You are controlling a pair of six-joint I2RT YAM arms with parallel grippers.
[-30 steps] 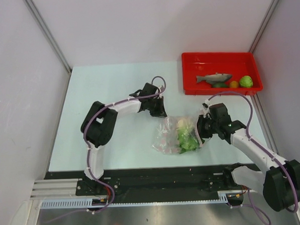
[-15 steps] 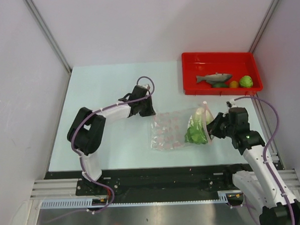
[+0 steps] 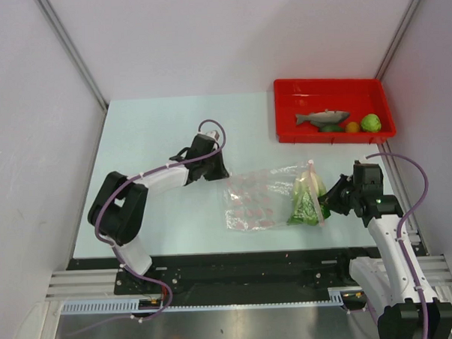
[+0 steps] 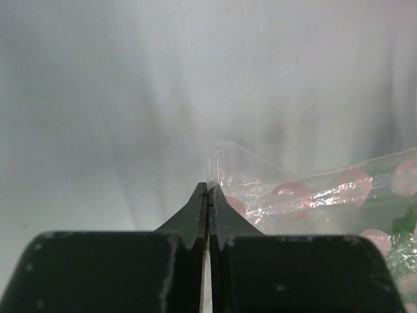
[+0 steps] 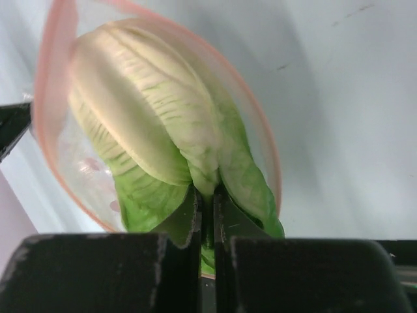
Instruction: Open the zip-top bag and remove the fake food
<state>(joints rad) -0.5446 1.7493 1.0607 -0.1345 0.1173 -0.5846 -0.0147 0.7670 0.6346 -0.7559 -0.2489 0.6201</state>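
Observation:
The clear zip-top bag (image 3: 257,200) lies stretched flat at mid-table, its pinkish-red zip strip (image 3: 315,190) at the right end. My left gripper (image 3: 220,173) is shut on the bag's left corner (image 4: 225,163). My right gripper (image 3: 329,203) is shut on the leafy lettuce piece (image 3: 305,202) at the bag's mouth. In the right wrist view the lettuce (image 5: 150,111) is ringed by the zip strip (image 5: 51,72), with my gripper (image 5: 207,199) clamped on its green leafy part. The grey fish (image 3: 323,118), orange-brown fruit (image 3: 352,126) and light green fruit (image 3: 371,122) lie in the red tray (image 3: 282,111).
The red tray stands at the back right corner, near the right wall. A dark green piece (image 3: 331,127) lies beside the fish. The black rail (image 3: 238,266) runs along the table's near edge.
My right gripper has pulled the lettuce to the right, up to the bag's mouth. My left gripper has moved left with the bag's corner, and the bag has stretched out flat.

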